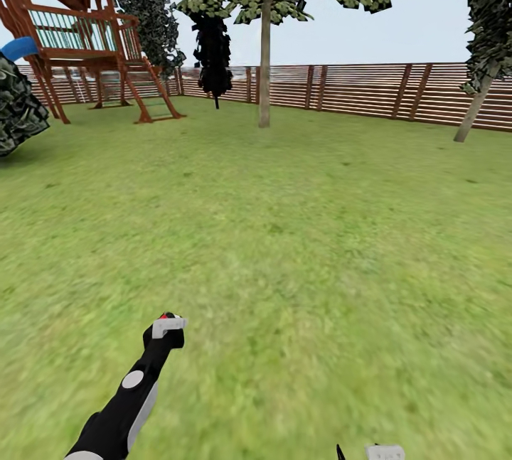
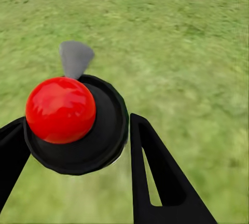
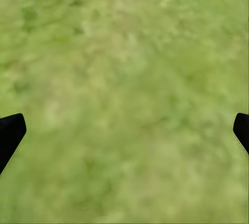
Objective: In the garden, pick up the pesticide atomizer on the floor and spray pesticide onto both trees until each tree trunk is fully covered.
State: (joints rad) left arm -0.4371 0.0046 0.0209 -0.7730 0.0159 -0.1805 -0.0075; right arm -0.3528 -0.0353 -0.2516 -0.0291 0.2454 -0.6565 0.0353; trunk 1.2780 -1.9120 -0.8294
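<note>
My left gripper (image 2: 78, 128) is shut on the pesticide atomizer (image 2: 60, 110), a black disc-shaped body with a bright red ball on it and a grey nozzle pointing out over the grass. In the head view the left gripper (image 1: 168, 327) is held low at the lower left, and the atomizer's red part (image 1: 168, 316) peeks above it. At the bottom edge sits my right gripper (image 1: 371, 451). In its wrist view the right gripper (image 3: 124, 130) is open, its fingers spread wide over bare lawn. The two tree trunks are in view.
Green lawn stretches ahead to a brown slat fence (image 1: 355, 90). A slim-trunked leafy tree (image 1: 264, 69) stands near the fence, and another leans at the right (image 1: 475, 108). A wooden play tower (image 1: 85, 33) and a dark bush (image 1: 18, 108) are at the far left.
</note>
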